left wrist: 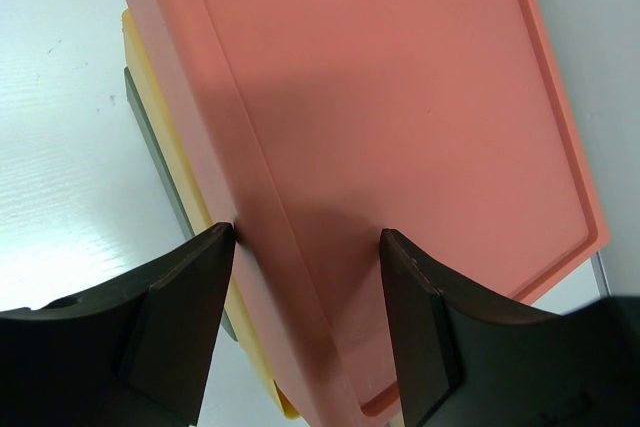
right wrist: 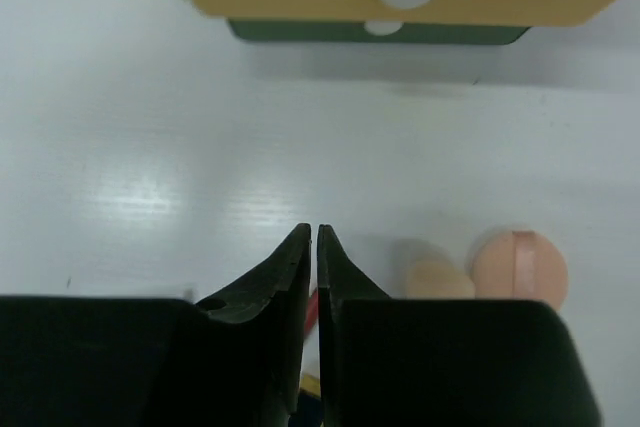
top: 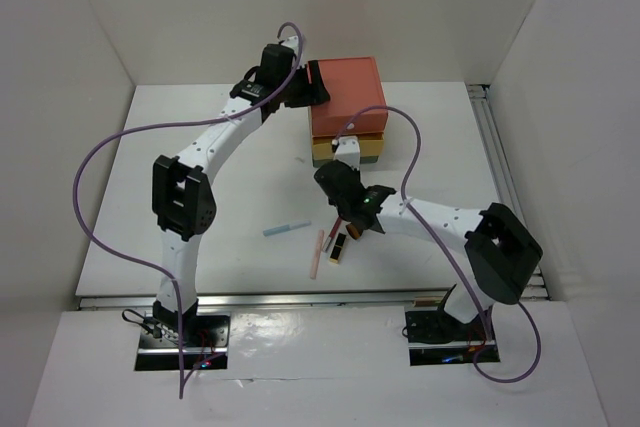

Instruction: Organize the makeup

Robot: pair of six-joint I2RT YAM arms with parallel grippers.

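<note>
Left hand (left wrist: 307,237) grips the edge of the coral top of the drawer box (top: 345,97); right hand (right wrist: 311,237), pressed together on nothing, hangs just before that box. Peach sponges (right wrist: 520,267) lie on the worktop (right wrist: 150,147) there: probably light and squashy, best pinched gently across the middle

The drawer box (left wrist: 400,127) is smooth matt plastic; the white surface (right wrist: 150,147) shows a faintly ribbed sheen; the blurred peach sponges (right wrist: 495,267) seem matt foam.
</note>
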